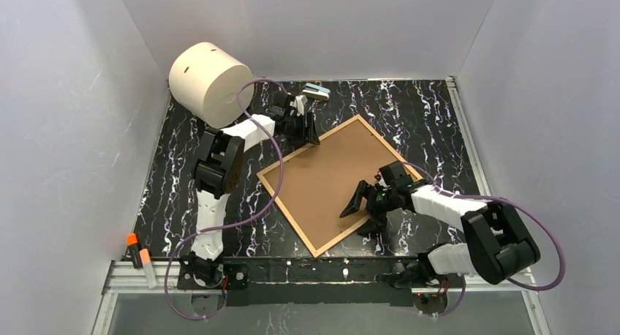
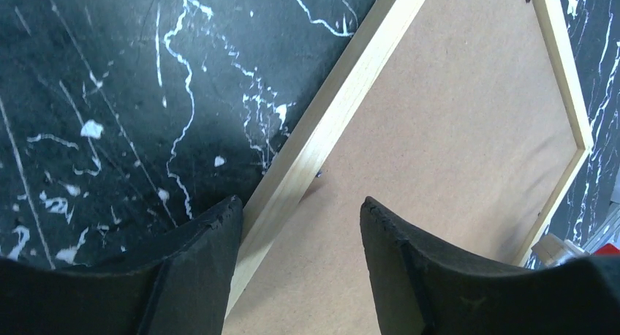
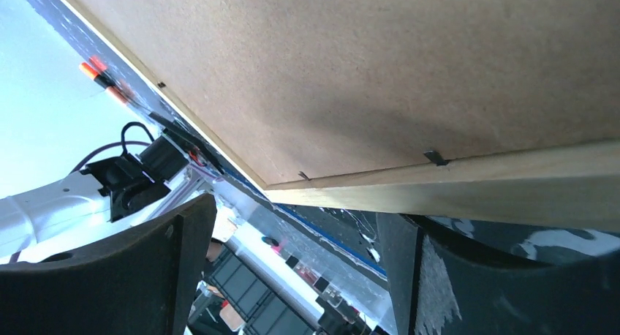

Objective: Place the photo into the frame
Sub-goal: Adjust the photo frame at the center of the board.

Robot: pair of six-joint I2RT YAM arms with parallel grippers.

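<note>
The frame [image 1: 333,175] lies face down on the black marble table, its plain brown back up and its thin light-wood edges around it. The photo is not in view. My left gripper [image 1: 310,130] is open at the frame's far-left edge. In the left wrist view its jaws [image 2: 300,211] straddle the wooden edge of the frame [image 2: 453,115]. My right gripper [image 1: 363,215] is open at the frame's near-right edge. In the right wrist view [image 3: 296,218] the frame [image 3: 365,72] fills the top, and its wooden edge passes over one finger [image 3: 439,276].
A large cream cylinder [image 1: 208,83] lies at the back left. A small teal-and-white object [image 1: 317,92] sits behind the left gripper. Two orange-capped markers [image 1: 140,256] lie on the metal rail [image 1: 329,270] at the near edge. Grey walls close in three sides.
</note>
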